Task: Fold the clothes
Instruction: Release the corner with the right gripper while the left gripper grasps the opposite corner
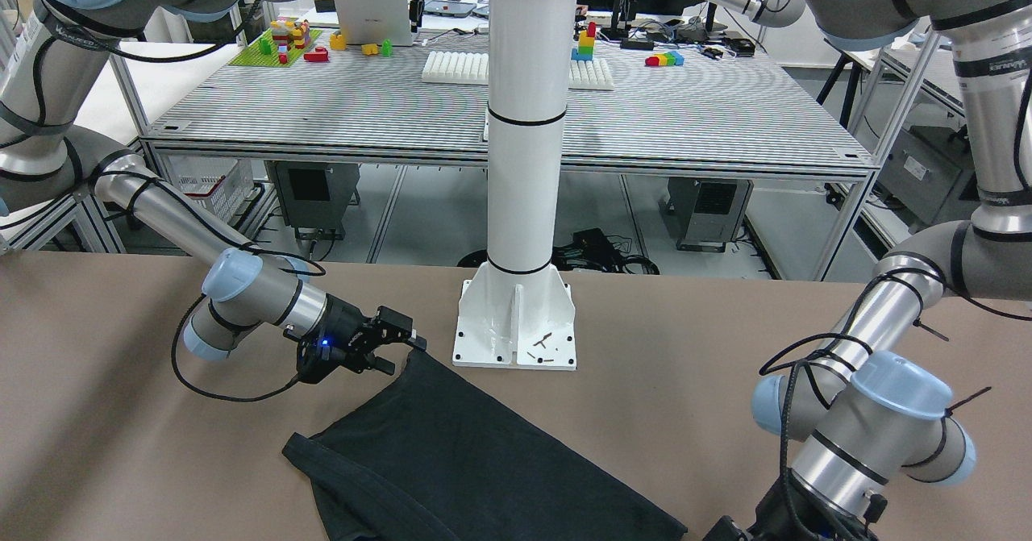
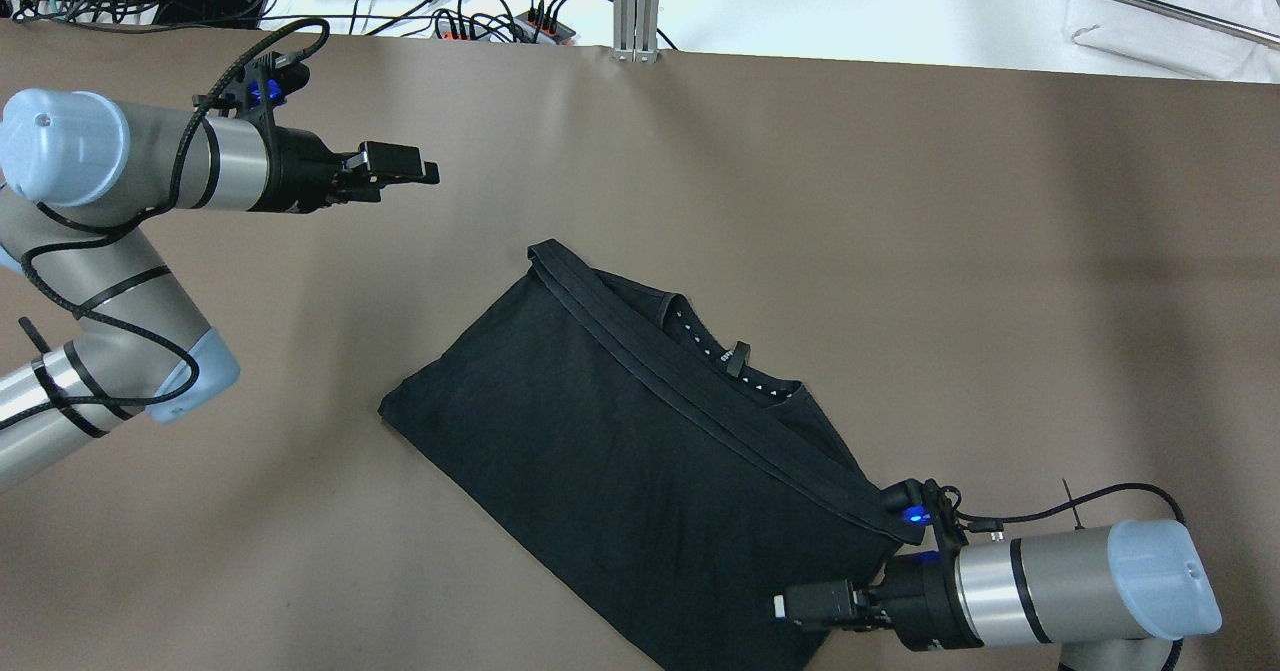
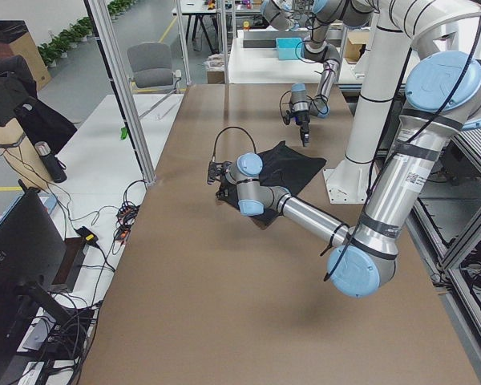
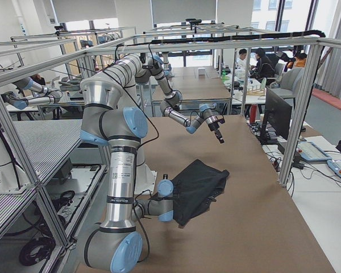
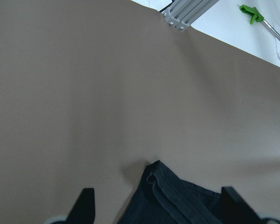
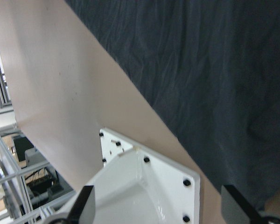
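Observation:
The clothes (image 2: 620,451) are one black garment lying folded and slanted in the middle of the brown table (image 2: 900,251), neckline seam facing the far side. They also show in the front view (image 1: 484,460). My right gripper (image 2: 790,606) is open and low over the garment's near right corner, beside the white pillar base (image 1: 516,323). Its wrist view shows dark cloth (image 6: 200,70) and the base (image 6: 144,186) between wide-apart fingers. My left gripper (image 2: 425,171) is open and empty over bare table, left of the garment's far corner (image 5: 154,172).
The white pillar (image 1: 524,122) rises from its bolted base at the robot's edge of the table. Cables and a power strip (image 2: 500,21) lie past the far edge beside an aluminium post (image 2: 637,1). People sit at desks (image 4: 261,62) far off.

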Robot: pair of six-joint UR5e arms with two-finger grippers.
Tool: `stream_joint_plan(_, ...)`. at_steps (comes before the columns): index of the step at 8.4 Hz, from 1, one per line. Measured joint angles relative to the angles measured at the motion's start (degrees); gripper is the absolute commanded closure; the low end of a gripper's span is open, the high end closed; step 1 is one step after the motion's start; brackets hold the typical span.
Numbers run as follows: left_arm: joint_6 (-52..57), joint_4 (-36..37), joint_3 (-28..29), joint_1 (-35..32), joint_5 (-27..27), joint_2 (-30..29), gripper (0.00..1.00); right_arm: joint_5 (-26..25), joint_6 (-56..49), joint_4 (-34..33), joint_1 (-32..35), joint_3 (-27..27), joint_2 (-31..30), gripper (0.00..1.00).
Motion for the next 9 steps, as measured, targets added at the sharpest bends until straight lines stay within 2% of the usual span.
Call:
stream_joint_plan(2,0.0,-0.6,-2.2,2.4,0.3,3.7,0.05,-6.4,-0.5,-2.0,2.7,-0.4,0.1,0.06)
stream_joint_plan(4,-0.1,-7.6,-2.3,5.2,0.3,9.0,0.05,-7.8,-0.7,-6.6,7.7,-0.4,1.1,0.06)
stream_joint_plan(5,-0.4,-11.2,-2.3,6.2,0.4,11.5,0.05,-8.0,-0.8,-11.1,10.3,-0.4,3.1,0.06)
stream_joint_plan(7,-0.6,-14.0,-2.5,8.4,1.3,15.0,0.05,-8.4,-3.7,-21.8,14.3,-0.4,8.4,0.06)
stream_joint_plan(9,-0.6,-14.4,-2.3,12.2,4.7,16.5,0.05,-10.5,-8.6,-26.8,16.3,-0.5,10.9,0.06)
